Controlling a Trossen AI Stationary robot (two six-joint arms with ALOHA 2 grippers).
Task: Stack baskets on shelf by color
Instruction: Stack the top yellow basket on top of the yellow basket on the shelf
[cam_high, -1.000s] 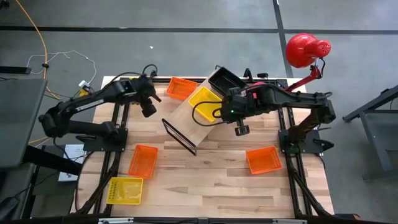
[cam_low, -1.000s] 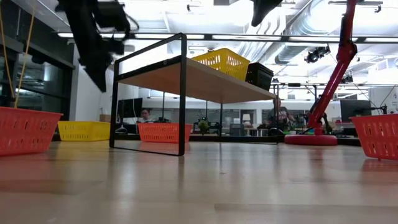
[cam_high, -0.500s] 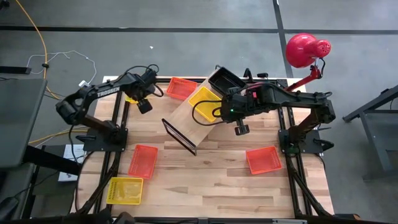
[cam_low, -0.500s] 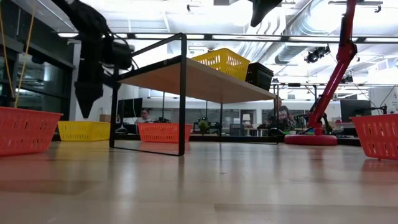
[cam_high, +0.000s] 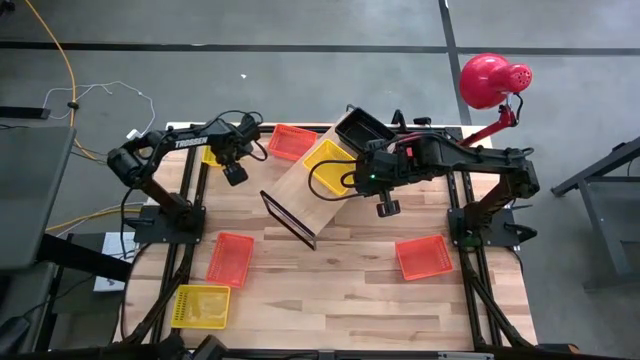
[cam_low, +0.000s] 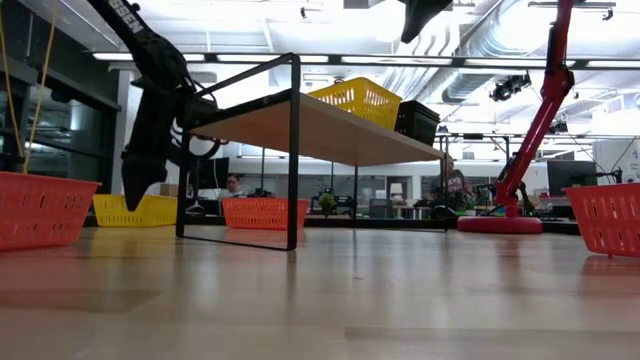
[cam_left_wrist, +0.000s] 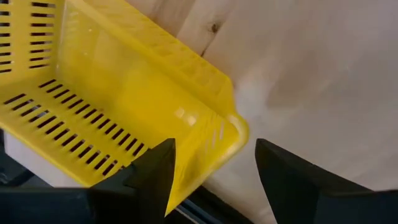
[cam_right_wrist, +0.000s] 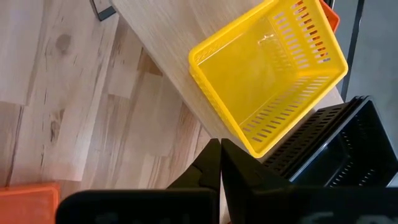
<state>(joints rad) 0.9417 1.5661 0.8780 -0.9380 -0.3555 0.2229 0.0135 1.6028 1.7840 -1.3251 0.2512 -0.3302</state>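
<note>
My left gripper (cam_high: 234, 172) (cam_left_wrist: 214, 144) is open at a yellow basket (cam_high: 211, 155) (cam_left_wrist: 118, 106) that rests on the table's far left. Its fingers stand on either side of one basket corner (cam_left_wrist: 231, 134). In the low view its fingertips (cam_low: 135, 195) reach just below that basket's rim (cam_low: 120, 200). The shelf (cam_high: 312, 188) stands slantwise mid-table and carries a yellow basket (cam_high: 329, 164) (cam_right_wrist: 267, 81) and a black basket (cam_high: 361, 128). My right gripper (cam_high: 387, 208) (cam_right_wrist: 219, 146) is shut and hovers by the shelf's right edge.
An orange basket (cam_high: 292, 141) sits on the table beyond the shelf. Two more orange baskets (cam_high: 230, 257) (cam_high: 423, 257) and a yellow one (cam_high: 202, 305) lie toward the near edge. A red lamp (cam_high: 490, 80) stands at the far right corner.
My left gripper has come down from high above the table and drawn toward the far left, ending at the yellow basket there. The left arm has unfolded, its elbow swinging toward its base. The baskets and shelf have stayed where they were.
</note>
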